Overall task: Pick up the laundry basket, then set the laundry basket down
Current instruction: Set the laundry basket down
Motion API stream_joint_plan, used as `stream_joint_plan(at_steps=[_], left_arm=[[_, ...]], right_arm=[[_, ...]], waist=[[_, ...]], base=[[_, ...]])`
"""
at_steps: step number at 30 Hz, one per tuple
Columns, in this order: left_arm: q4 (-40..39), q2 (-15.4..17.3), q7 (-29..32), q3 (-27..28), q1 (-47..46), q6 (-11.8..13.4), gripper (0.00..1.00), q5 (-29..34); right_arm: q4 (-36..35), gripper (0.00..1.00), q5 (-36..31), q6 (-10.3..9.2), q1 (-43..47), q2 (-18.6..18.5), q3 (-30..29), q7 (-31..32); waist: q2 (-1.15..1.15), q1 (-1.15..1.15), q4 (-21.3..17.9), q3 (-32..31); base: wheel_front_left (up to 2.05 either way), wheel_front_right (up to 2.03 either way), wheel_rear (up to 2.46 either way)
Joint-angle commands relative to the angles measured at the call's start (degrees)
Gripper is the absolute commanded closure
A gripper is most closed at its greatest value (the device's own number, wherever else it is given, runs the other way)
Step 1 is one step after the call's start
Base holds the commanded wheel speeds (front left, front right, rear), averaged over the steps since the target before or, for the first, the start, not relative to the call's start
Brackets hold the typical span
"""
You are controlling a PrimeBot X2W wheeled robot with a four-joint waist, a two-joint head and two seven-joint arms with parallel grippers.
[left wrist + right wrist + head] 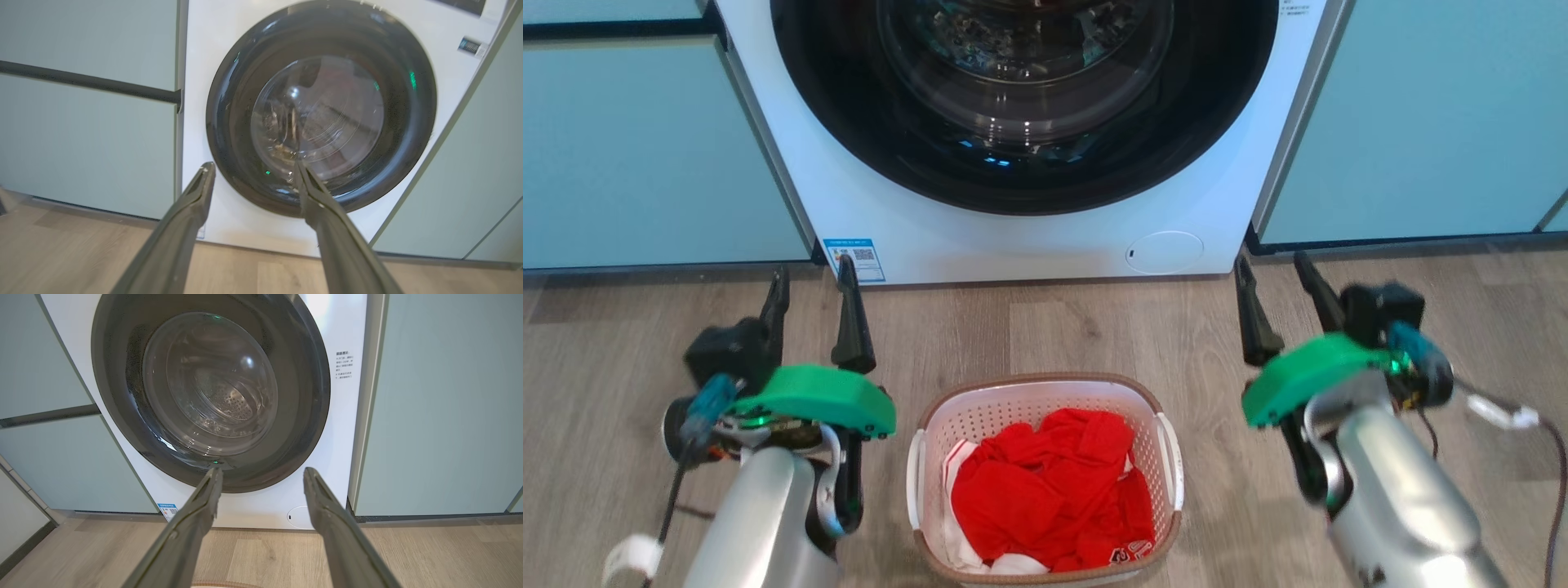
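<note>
The laundry basket (pixel 931 433), white with perforated walls, a brown rim and white side handles, stands on the wooden floor low in the head view, between my two arms. Red and white clothes (pixel 1054 490) fill it. My left gripper (pixel 813 278) hangs open above the floor to the basket's left, fingers pointing at the washing machine. My right gripper (pixel 1270 269) is open too, off to the basket's right. Nothing lies between either pair of fingers. In the wrist views the left gripper (pixel 253 167) and right gripper (pixel 261 473) both point at the washer door.
A white front-loading washing machine (pixel 1029 237) with a dark round door (pixel 322 106) stands straight ahead, set between pale green cabinet fronts (pixel 645 155). Bare wooden floor (pixel 1045 327) separates the basket from the machine. A cable (pixel 1503 412) trails from my right wrist.
</note>
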Motion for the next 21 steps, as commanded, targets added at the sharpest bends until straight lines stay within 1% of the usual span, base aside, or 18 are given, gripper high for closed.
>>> stream_joint_plan(at_steps=[1, 3, 5, 6, 9, 11, 14, 16, 19, 21], left_arm=[[-5.43, -1.24, -0.69, 5.25, -0.29, -2.17, 0.0, 0.84], [-8.4, -2.26, -0.69, 7.52, 2.14, -4.45, 0.0, 2.69], [-10.52, -2.71, -0.69, 9.13, 3.89, -5.64, 0.0, 3.91], [-11.47, -2.79, -0.69, 9.66, 4.62, -5.82, 0.0, 3.84], [-12.5, -2.84, -0.7, 9.11, 7.05, -5.36, 0.0, 2.87], [-12.31, -2.85, -0.7, 8.09, 8.3, -5.31, 0.0, 3.73], [-11.68, -2.86, -0.7, 6.94, 9.43, -5.13, 0.0, 4.41], [-10.53, -2.86, -0.7, 5.49, 10.15, -5.55, 0.0, 5.21], [-10.1, -2.86, -0.7, 4.64, 10.62, -5.44, 0.0, 6.43], [-9.07, -2.86, -0.7, 4.09, 10.79, -5.3, 0.0, 7.05]], right_arm=[[-5.89, 0.0, -2.4, 0.23, 1.3, 1.43, -0.88, -0.68], [-10.01, 0.0, -4.32, 0.23, 5.12, 1.69, -2.09, -0.68], [-13.29, 0.0, -5.26, 0.23, 8.35, 1.77, -2.77, -0.68], [-14.89, 0.0, -5.88, 0.23, 9.63, 1.79, -2.98, -0.68], [-18.28, 0.0, -7.38, 0.23, 12.96, 1.81, -3.82, -0.68], [-19.71, 0.0, -8.36, 0.23, 14.81, 1.81, -4.58, -0.68], [-20.82, 0.0, -8.42, 0.23, 16.32, 1.82, -5.4, -0.68], [-21.44, 0.0, -9.1, 0.23, 17.39, 1.82, -5.93, -0.68], [-21.65, 0.0, -8.96, 0.23, 18.19, 1.82, -6.66, -0.68], [-21.76, 0.0, -10.0, 0.23, 18.36, 1.82, -7.03, -0.69]], waist=[[-0.01, 0.01, 0.44, -0.35], [-0.01, 0.01, 1.0, -0.64], [-0.01, 0.01, 1.59, -0.8], [-0.01, 0.01, 1.73, -0.81], [-0.01, 0.01, 1.88, -1.06], [-0.01, 0.01, 1.98, -1.24], [-0.01, 0.01, 2.1, -1.36], [-0.01, 0.01, 2.14, -1.41], [-0.01, 0.01, 2.15, -1.43], [-0.01, 0.01, 2.11, -1.44]], base=[[0.0, 0.0, 0.0], [0.0, 0.0, 0.0], [0.0, 0.0, 0.0], [0.0, 0.0, 0.0], [0.0, 0.0, 0.0], [0.0, 0.0, 0.0], [0.0, 0.0, 0.0], [0.0, 0.0, 0.0], [0.0, 0.0, 0.0], [0.0, 0.0, 0.0]])
